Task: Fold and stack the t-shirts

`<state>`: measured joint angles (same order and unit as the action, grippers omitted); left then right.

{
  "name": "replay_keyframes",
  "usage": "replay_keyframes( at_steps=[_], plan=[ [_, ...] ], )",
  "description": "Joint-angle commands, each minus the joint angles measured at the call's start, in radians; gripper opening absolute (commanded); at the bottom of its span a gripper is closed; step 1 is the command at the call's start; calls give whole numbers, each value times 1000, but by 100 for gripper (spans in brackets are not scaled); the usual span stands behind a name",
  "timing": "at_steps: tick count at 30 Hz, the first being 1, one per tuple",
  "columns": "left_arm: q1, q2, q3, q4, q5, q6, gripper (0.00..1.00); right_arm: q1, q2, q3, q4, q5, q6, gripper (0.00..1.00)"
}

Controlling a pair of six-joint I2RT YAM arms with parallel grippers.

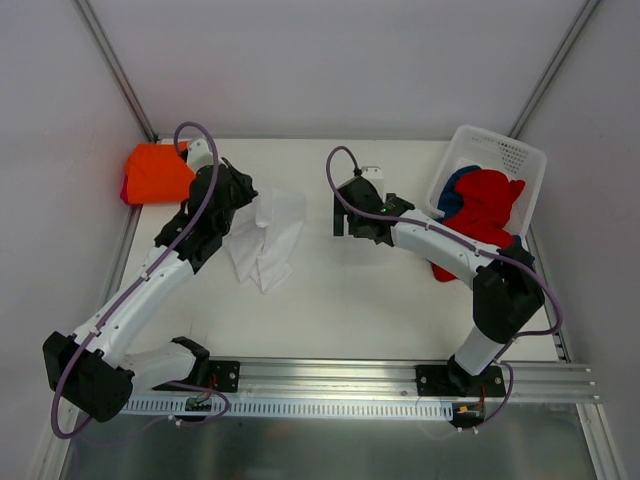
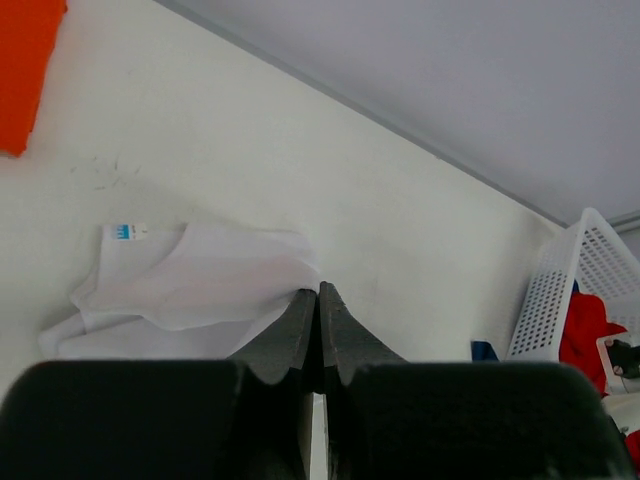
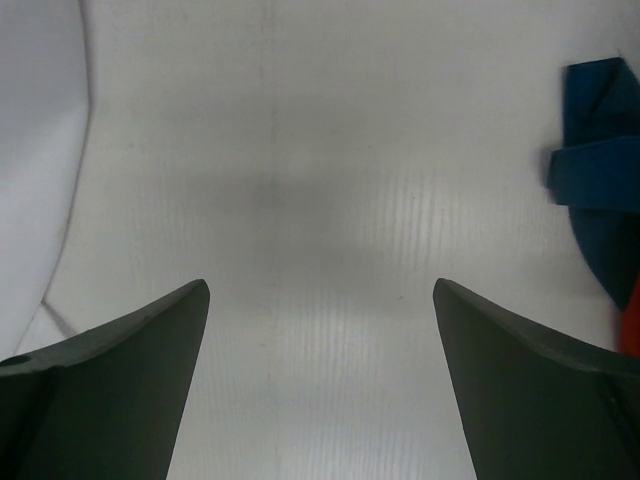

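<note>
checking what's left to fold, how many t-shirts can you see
4: orange t-shirt far left corner, white t-shirt mid-table, red t-shirt and blue t-shirt in the basket; more may be hidden.

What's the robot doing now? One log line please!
left tool: shut on white t-shirt | right tool: open, empty | orange t-shirt: far left

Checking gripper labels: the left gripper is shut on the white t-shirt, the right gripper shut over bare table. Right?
No: the right gripper is open, jaws wide apart over bare table, as the right wrist view shows. The left gripper is shut on the white t-shirt.
</note>
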<state>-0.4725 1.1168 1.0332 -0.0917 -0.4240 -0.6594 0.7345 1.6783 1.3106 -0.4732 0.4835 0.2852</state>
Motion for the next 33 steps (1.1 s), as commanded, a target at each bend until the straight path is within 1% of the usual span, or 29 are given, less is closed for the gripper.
replay_keyframes(
  at_steps=[1, 2, 3, 5, 6, 7, 8, 9, 10, 11, 14, 20, 27, 28, 31, 33],
  plan=[
    [-12, -23, 79, -3, -88, 61, 0, 66, -29, -1, 27, -101, 32, 99],
    [-11, -6, 100, -22, -110, 78, 0, 81, -28, 1, 44, -127, 32, 99],
    [-11, 3, 161, -32, -143, 95, 0, 100, -23, 1, 60, -179, 31, 100],
    [-11, 40, 230, -48, -154, 161, 0, 140, 3, 15, 94, -229, 32, 99],
    [-11, 58, 320, -51, -139, 228, 0, 154, 15, 25, 96, -249, 34, 99],
    [-11, 113, 382, -63, -128, 260, 0, 173, 38, 50, 85, -250, 34, 99],
    [-11, 148, 443, -116, -122, 285, 0, 181, 47, 64, 79, -252, 34, 100],
    [-11, 184, 572, -146, -110, 329, 0, 196, 55, 73, 70, -249, 32, 99],
    [-11, 245, 632, -173, -104, 349, 0, 204, 63, 87, 70, -250, 31, 99],
    [-11, 273, 719, -210, -98, 362, 0, 209, 63, 93, 70, -252, 29, 99],
    [-11, 337, 797, -223, -73, 395, 0, 233, 66, 110, 65, -249, 28, 99],
    [-11, 383, 805, -237, -62, 374, 0, 286, 78, 122, 68, -230, 32, 99],
    [-11, 383, 806, -235, -61, 374, 0, 287, 116, 131, 100, -223, 20, 99],
    [-9, 382, 808, -237, -61, 377, 0, 287, 123, 122, 117, -230, 20, 100],
    [-11, 374, 808, -235, -61, 377, 0, 289, 175, 70, 238, -263, -3, 99],
    [-11, 371, 804, -237, -61, 379, 0, 287, 208, 68, 300, -289, -26, 100]
  ],
)
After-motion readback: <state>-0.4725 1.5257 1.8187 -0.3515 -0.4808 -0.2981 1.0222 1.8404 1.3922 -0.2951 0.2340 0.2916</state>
